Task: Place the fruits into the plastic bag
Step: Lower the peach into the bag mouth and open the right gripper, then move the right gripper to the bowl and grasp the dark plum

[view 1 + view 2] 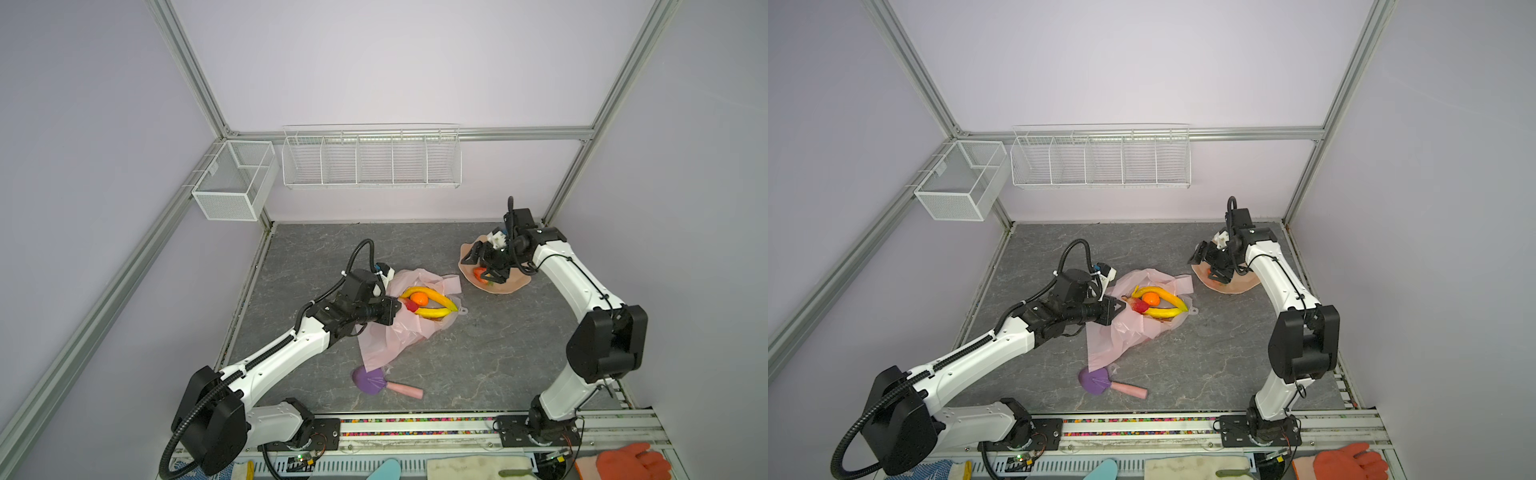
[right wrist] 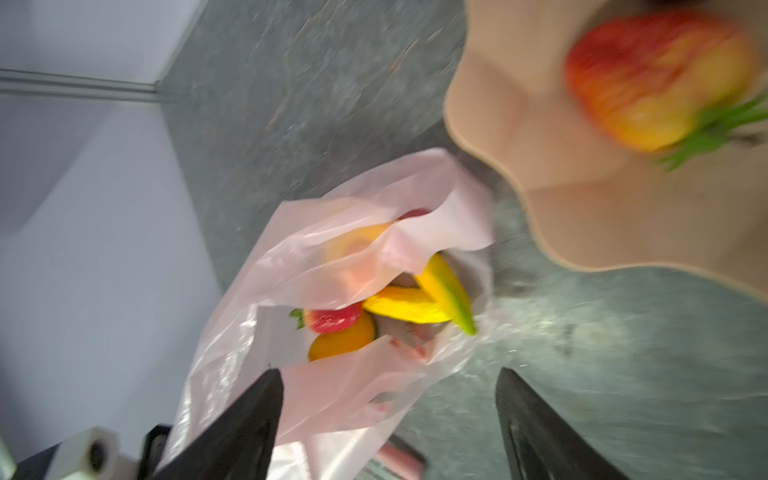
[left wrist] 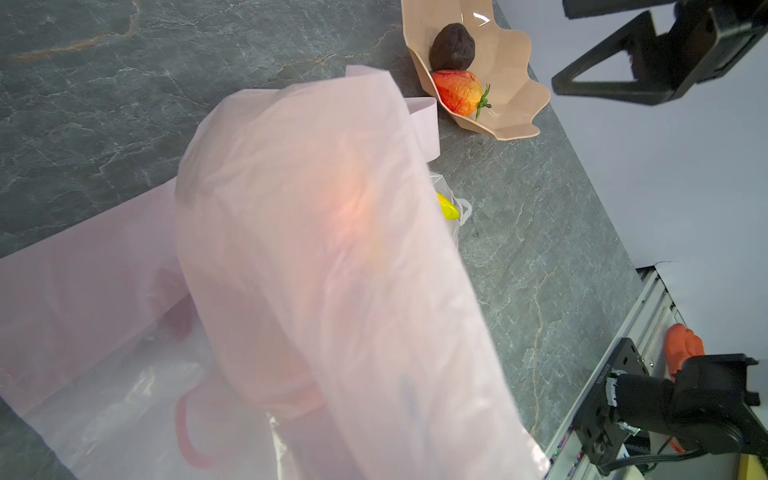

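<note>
The grey tabletop (image 1: pixel 498 340) holds everything. In the middle lies the plastic bag (image 1: pixel 386 336), pink and crinkly, with its top open. At the far right side stands a peach bowl (image 1: pixel 514 285) with a wavy edge, a little way from the bag.

The left claw (image 1: pixel 395 306) is closed and pinches the edge of the bag, right beside the fruits. The right claw (image 1: pixel 482 268) is wide open with nothing in it. It hangs just over the bowl.

A purple tool (image 1: pixel 368 379) with a pink handle lies on the tabletop by the near end of the bag.

Inside the bag are two yellow bananas (image 1: pixel 432 296) with green tips. An orange (image 1: pixel 419 298) sits between them. A small red strawberry (image 1: pixel 411 306) lies next to the orange.

In the bowl a big strawberry (image 3: pixel 457 91) lies on its side. A dark ball (image 3: pixel 452 46) touches it.
</note>
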`<state>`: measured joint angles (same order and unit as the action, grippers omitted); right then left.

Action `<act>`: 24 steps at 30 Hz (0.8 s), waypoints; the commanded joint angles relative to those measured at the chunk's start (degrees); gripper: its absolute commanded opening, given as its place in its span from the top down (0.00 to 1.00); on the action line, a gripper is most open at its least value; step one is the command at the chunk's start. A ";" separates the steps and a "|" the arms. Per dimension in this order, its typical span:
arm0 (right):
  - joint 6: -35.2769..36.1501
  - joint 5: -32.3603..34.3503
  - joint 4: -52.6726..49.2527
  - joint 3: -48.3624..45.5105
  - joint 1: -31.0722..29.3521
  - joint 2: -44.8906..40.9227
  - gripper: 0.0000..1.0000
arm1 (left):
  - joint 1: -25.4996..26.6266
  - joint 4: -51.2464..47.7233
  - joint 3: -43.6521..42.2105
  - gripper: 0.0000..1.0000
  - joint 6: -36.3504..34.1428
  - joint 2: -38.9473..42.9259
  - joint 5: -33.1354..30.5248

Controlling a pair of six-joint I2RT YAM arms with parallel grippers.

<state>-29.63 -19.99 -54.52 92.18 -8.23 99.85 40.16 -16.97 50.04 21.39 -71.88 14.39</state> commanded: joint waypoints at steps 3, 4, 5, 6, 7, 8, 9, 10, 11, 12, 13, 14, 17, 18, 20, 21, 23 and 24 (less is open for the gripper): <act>12.27 21.90 -5.94 7.50 0.75 10.64 0.24 | 0.27 0.23 0.41 1.00 0.09 0.60 -0.11; 12.88 23.95 -5.09 8.51 0.91 12.56 0.25 | 0.27 0.19 0.47 1.00 0.06 0.60 -0.14; 13.41 25.42 -3.98 9.28 0.93 14.04 0.26 | 0.26 0.09 0.54 1.00 0.06 0.61 -0.12; 13.84 27.07 -2.47 9.91 1.01 15.61 0.26 | 0.26 0.03 0.51 1.00 0.17 0.61 -0.15; 13.78 27.98 -1.88 11.00 1.09 17.38 0.26 | 0.27 0.05 0.51 1.00 0.32 0.61 -0.09; 13.71 28.71 -1.83 12.29 1.12 18.86 0.27 | 0.27 -0.10 0.54 1.00 0.35 0.56 0.06; 13.62 30.12 -1.27 13.13 1.11 20.45 0.27 | 0.27 -0.25 0.58 1.00 0.33 0.51 0.05; 13.54 31.01 -0.78 13.47 1.24 21.79 0.28 | 0.27 -0.27 0.50 1.00 0.45 0.59 0.02; 13.34 31.21 1.21 14.08 1.37 22.91 0.29 | 0.27 -0.29 0.41 1.00 0.50 0.68 -0.09; 13.18 31.68 1.55 14.91 1.46 24.25 0.30 | 0.27 -0.29 0.32 1.00 0.49 0.91 -0.17; 13.19 32.20 2.35 15.36 1.46 25.28 0.30 | 0.27 -0.39 0.32 1.00 0.56 0.95 -0.27; 13.25 32.32 3.17 15.67 1.54 26.08 0.30 | 0.25 -0.46 0.23 1.00 0.55 1.08 -0.25; 13.19 32.98 4.42 17.53 1.71 28.61 0.30 | 0.27 -0.76 0.15 1.00 0.60 1.37 -0.33; 12.96 32.95 4.42 18.50 1.89 29.68 0.30 | 0.27 -0.78 0.01 1.00 0.59 1.45 -0.36; 12.74 33.05 4.27 20.47 2.16 31.42 0.30 | 0.27 -0.92 -0.03 1.00 0.66 1.57 -0.36; 12.61 33.18 3.96 21.77 2.33 32.44 0.30 | 0.25 -0.98 -0.03 1.00 0.66 1.65 -0.37; 12.66 33.30 4.02 23.46 2.52 33.92 0.30 | 0.27 -1.10 -0.12 1.00 0.59 1.74 -0.46; 12.78 33.33 4.16 24.14 2.60 34.78 0.30 | 0.27 -1.12 -0.12 1.00 0.56 1.85 -0.51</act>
<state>-17.52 12.10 -50.85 114.43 -6.20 132.57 40.16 -17.50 50.04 21.87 -71.11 14.39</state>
